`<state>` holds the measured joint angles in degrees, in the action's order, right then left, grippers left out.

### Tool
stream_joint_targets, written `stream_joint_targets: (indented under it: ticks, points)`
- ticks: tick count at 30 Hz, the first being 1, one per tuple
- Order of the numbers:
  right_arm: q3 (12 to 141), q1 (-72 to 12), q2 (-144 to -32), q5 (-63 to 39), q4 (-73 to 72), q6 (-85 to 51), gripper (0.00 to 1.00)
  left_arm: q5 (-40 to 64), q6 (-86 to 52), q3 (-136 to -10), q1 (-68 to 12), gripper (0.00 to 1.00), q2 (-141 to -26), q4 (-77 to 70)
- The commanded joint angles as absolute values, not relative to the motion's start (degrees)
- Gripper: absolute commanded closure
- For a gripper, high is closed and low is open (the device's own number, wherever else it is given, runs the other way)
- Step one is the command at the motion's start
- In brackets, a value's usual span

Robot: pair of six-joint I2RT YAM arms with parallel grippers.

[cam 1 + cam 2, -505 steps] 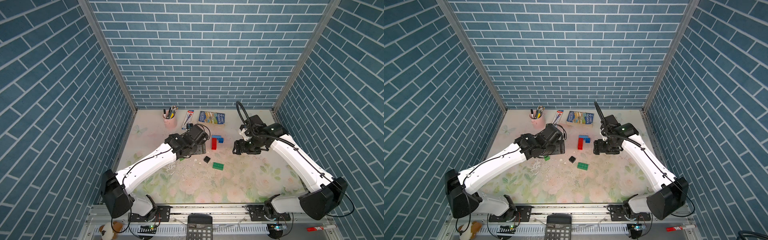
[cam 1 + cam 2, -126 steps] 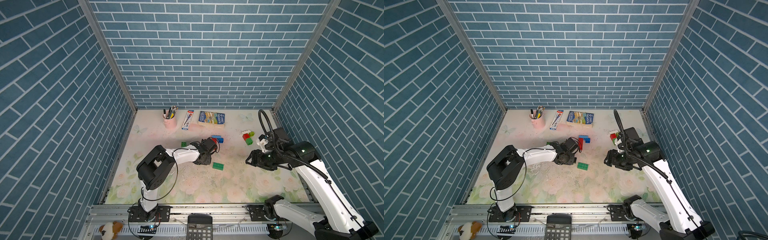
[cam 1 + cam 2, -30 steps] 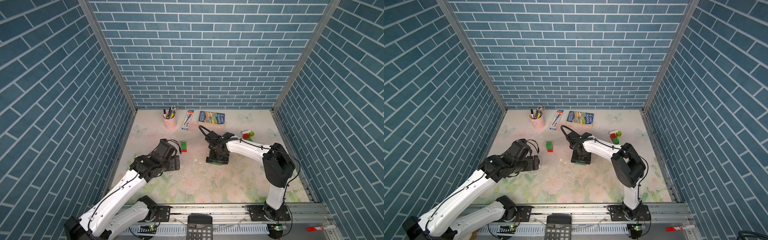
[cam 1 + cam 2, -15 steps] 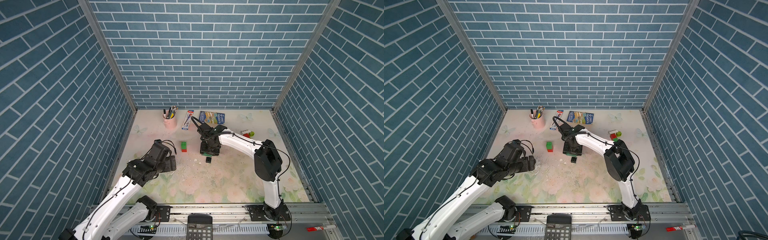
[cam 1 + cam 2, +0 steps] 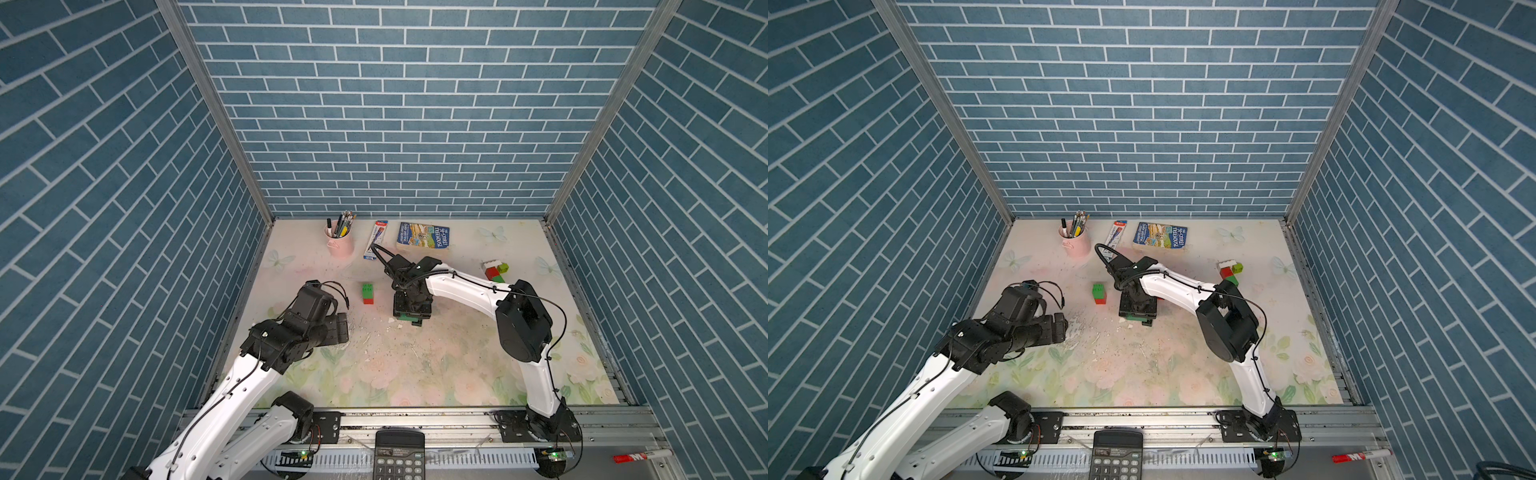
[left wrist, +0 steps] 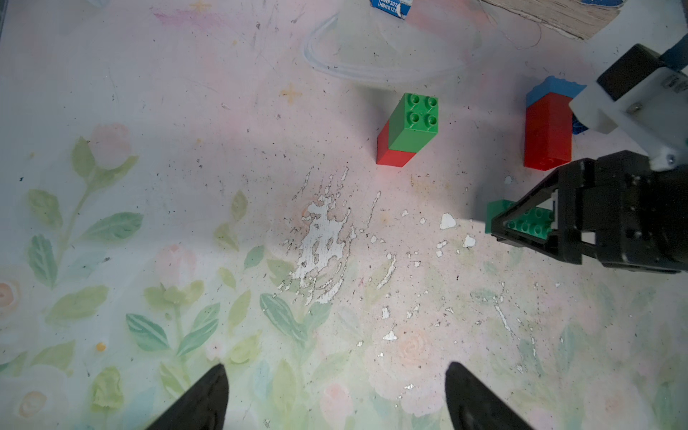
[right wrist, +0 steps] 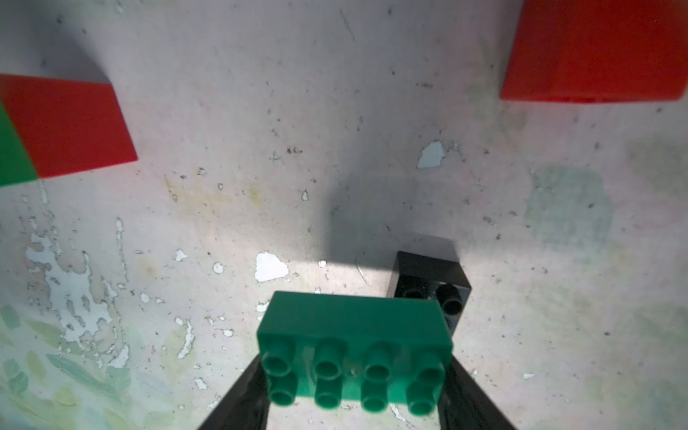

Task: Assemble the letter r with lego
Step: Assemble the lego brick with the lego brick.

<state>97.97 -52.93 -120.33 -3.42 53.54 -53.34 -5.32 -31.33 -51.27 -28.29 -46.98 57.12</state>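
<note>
Green brick (image 7: pixel 353 327) gripped by right claw (image 7: pixel 353 394)
It is held just beside a black brick (image 7: pixel 428 268); the left claw (image 6: pixel 335 372) is spread wide, empty, at left

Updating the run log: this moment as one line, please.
left gripper: open, empty | right gripper: shut on dark green 2x4 brick, beside black brick | green-on-red stack: standing apart from both grippers
</note>
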Motion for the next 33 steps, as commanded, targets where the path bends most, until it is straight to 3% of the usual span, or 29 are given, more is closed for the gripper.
stream_joint_targets:
  ticks: [1, 22, 33]
  points:
    - [99.1, -53.3, -121.7, -3.5, 54.5, -56.1, 0.62, -4.7, -30.3, -50.4, -27.7, 0.08, -46.7, 57.3]
    - [101.8, -53.2, -127.0, -3.1, 56.5, -58.2, 0.64, -3.8, -29.9, -50.4, -26.9, 0.08, -46.1, 57.1]
    - [96.2, -53.3, -127.4, -1.3, 54.9, -63.4, 0.67, -2.3, -29.3, -50.6, -26.6, 0.08, -46.7, 56.8]
